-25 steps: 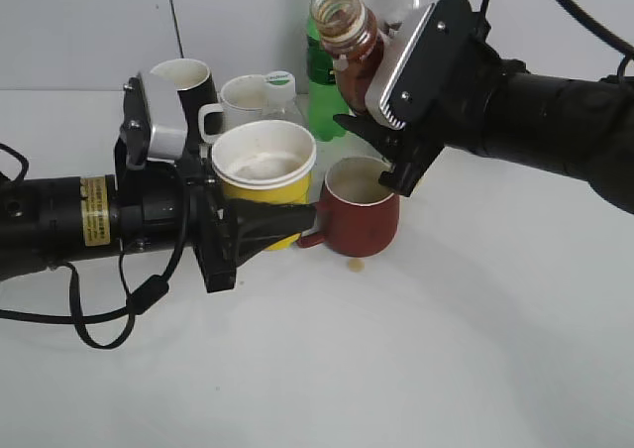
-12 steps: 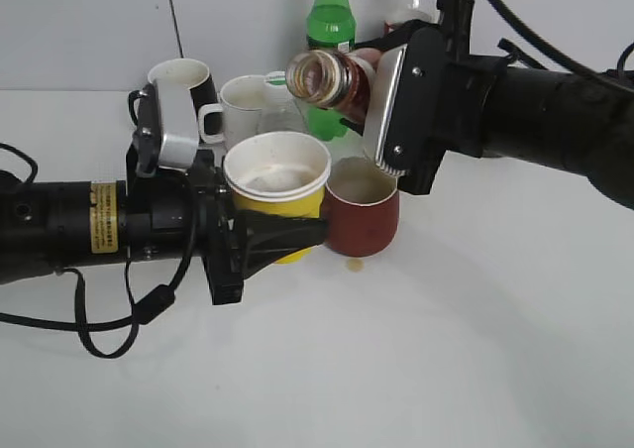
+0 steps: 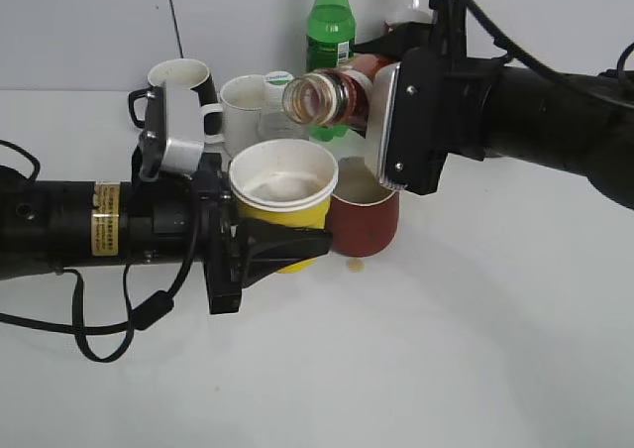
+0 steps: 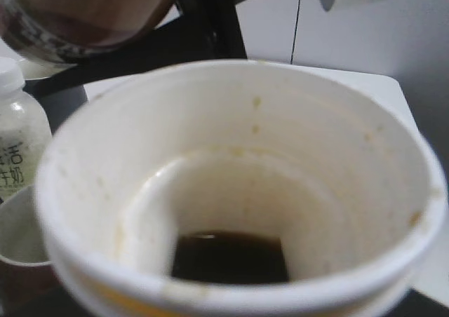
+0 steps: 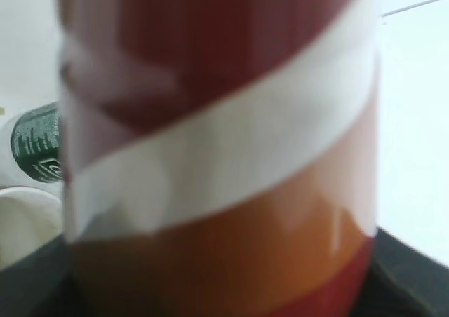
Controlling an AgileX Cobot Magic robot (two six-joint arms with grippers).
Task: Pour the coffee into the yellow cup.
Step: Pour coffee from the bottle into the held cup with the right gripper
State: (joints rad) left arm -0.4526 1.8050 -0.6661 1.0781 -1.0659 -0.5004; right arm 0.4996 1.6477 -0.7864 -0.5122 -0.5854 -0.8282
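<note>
My left gripper (image 3: pixel 282 245) is shut on the yellow cup (image 3: pixel 282 185) and holds it above the table, in front of the red mug. In the left wrist view the cup (image 4: pixel 238 191) fills the frame, with a little dark coffee (image 4: pixel 228 257) at its bottom. My right gripper (image 3: pixel 386 121) is shut on the brown coffee bottle (image 3: pixel 332 99), tipped nearly level, its open mouth pointing left just above the cup's far rim. No stream shows between them. The right wrist view shows mostly the bottle's red-white label (image 5: pixel 217 142) close up.
A red mug (image 3: pixel 365 220) stands right behind the yellow cup. A white mug (image 3: pixel 243 106), a black-and-white mug (image 3: pixel 183 79), a small clear bottle (image 3: pixel 279 111) and a green bottle (image 3: pixel 330 32) stand at the back. A small brown spill (image 3: pixel 357 265) lies on the table.
The right gripper has tipped the bottle further, to nearly level. The left gripper has moved the cup slightly right.
</note>
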